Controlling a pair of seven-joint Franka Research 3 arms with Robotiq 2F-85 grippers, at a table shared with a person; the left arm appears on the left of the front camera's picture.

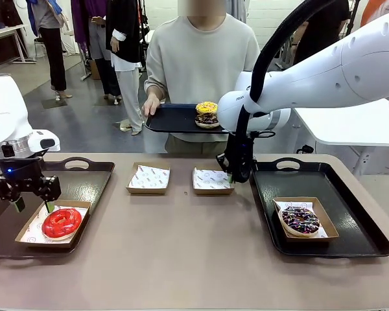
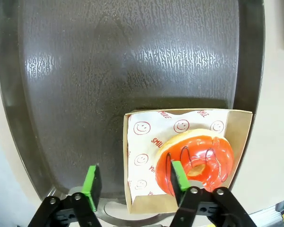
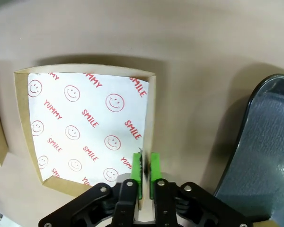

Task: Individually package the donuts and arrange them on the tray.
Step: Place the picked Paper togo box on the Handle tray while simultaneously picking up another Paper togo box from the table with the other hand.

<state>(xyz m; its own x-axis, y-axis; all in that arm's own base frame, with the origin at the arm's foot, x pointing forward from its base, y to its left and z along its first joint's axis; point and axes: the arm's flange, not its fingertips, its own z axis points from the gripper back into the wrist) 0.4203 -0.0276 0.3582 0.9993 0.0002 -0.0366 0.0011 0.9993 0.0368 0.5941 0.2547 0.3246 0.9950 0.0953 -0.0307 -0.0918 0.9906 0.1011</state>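
Note:
The glossy red donut (image 1: pixel 61 222) lies in a paper-lined cardboard box (image 1: pixel 27 241) on the left tray (image 1: pixel 91 184). My left gripper (image 1: pixel 32 204) hangs open just beside it. In the left wrist view the gripper (image 2: pixel 135 177) straddles the box's wall, one finger (image 2: pixel 177 175) in front of the red donut (image 2: pixel 201 158). My right gripper (image 1: pixel 234 177) is shut on the wall of an empty box (image 1: pixel 211 181); its pads (image 3: pixel 137 171) pinch the cardboard edge (image 3: pixel 148 137). A sprinkled chocolate donut (image 1: pixel 301 220) sits boxed on the right tray (image 1: pixel 356 214). The yellow donut (image 1: pixel 206 107) and a chocolate donut (image 1: pixel 207 120) lie on a tray (image 1: pixel 172 120) held by the person.
A second empty paper-lined box (image 1: pixel 149 178) stands on the table between the trays. The person stands at the far side, one hand (image 1: pixel 150 103) on the held tray. The table's front middle is bare.

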